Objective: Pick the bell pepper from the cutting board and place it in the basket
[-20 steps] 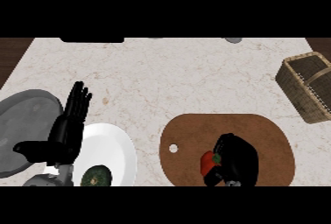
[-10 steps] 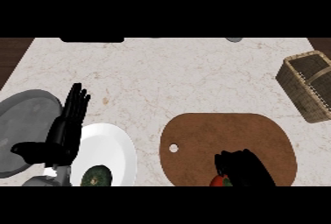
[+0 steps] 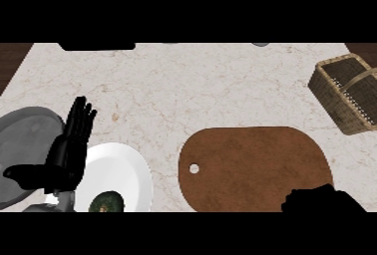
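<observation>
The right hand (image 3: pixel 321 200) shows only as a dark mass at the lower right of the head view, lying over the near right corner of the cutting board (image 3: pixel 254 164) and cut off by the view's lower edge. From this shape alone I cannot tell whether it is wide, narrow or closed round anything. The bell pepper is not visible anywhere. The board's brown surface is bare as far as it shows, so I cannot tell whether the pepper sits hidden under that hand or lies out of view. The board is an oval slab with a small hole (image 3: pixel 194 168) near its left edge, and it rests flat on the pale marbled counter (image 3: pixel 184 89). The basket (image 3: pixel 346 92), a woven wicker one, stands at the far right edge of the counter, well apart from the board and from the right hand. The left hand (image 3: pixel 70 144) rests at the left of the view with straight fingers pointing away from the robot, holding nothing. It lies over the place where a grey round dish (image 3: pixel 22 144) meets a white plate (image 3: pixel 121 172). A dark green item (image 3: pixel 106 201) lies on the plate's near part. A dark object (image 3: pixel 95 46) sits at the counter's far edge.
</observation>
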Robot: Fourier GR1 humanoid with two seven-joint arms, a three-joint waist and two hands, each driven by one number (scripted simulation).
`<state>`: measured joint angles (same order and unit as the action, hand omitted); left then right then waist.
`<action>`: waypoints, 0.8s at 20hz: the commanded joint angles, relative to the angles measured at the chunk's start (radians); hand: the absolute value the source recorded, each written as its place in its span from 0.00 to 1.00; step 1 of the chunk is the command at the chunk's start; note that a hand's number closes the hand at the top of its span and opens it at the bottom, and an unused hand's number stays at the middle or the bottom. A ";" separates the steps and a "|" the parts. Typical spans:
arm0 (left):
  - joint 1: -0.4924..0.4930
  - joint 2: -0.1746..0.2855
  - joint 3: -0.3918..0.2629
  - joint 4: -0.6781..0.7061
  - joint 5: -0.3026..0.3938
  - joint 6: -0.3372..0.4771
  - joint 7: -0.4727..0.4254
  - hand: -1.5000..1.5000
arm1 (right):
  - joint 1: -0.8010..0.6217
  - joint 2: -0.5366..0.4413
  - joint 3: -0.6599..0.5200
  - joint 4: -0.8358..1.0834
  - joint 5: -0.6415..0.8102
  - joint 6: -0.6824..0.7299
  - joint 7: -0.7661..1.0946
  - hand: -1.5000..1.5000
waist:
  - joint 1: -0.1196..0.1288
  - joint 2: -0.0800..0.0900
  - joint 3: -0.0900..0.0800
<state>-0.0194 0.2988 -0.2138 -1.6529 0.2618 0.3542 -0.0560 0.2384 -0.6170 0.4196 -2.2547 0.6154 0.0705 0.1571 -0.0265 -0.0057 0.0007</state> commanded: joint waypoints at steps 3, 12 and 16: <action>0.015 -0.017 -0.013 0.001 -0.021 0.011 -0.005 0.50 | 0.085 -0.018 -0.199 -0.315 -0.293 0.035 0.024 1.00 | -0.010 0.000 -0.001; 0.084 0.014 0.025 -0.055 0.013 -0.032 -0.019 0.50 | 0.139 -0.087 -0.606 -0.318 -0.669 0.131 0.053 1.00 | -0.009 -0.006 -0.002; -0.015 -0.001 0.033 -0.006 -0.006 -0.012 0.029 0.50 | 0.100 -0.169 -0.877 -0.239 -0.853 0.201 0.133 1.00 | -0.011 0.000 -0.002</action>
<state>0.0026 0.3030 -0.1880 -1.6754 0.2621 0.3396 -0.0474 0.3306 -0.7301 -0.2354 -2.4611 -0.0479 0.2124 0.2182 -0.0394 -0.0081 -0.0013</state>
